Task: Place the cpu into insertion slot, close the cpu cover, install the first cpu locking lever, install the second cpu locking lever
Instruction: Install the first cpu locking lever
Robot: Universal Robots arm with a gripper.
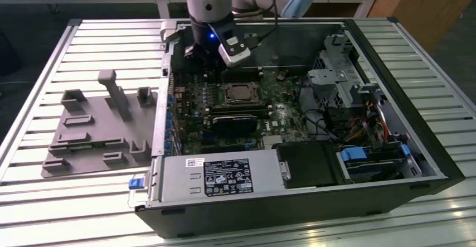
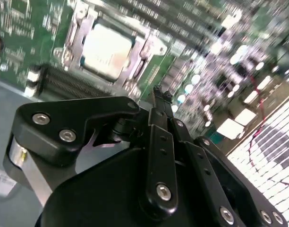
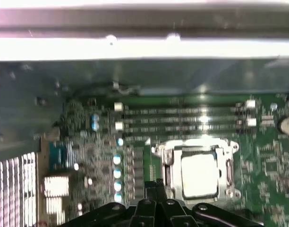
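Observation:
The cpu (image 3: 199,170) shows its dull silver top, lying in the insertion slot (image 1: 239,92) on the green motherboard. In the second wrist view the cpu (image 2: 106,49) sits inside the window of the cpu cover (image 2: 71,35). The cpu cover (image 3: 167,161) lies flat around the chip as a silver frame. My gripper (image 3: 156,185) hangs above the board, a short way beside the socket, and touches nothing. Its black fingers (image 2: 159,101) are shut together with nothing between them. In the exterior view my gripper (image 1: 200,54) is at the far side of the open case.
An open computer case (image 1: 416,146) lies on a slatted metal table (image 1: 44,213). Long memory slots (image 3: 182,118) run beside the socket. A power supply (image 1: 215,177) and drive bays (image 1: 372,158) fill the near side. A grey fixture plate (image 1: 97,135) lies at the exterior view's left.

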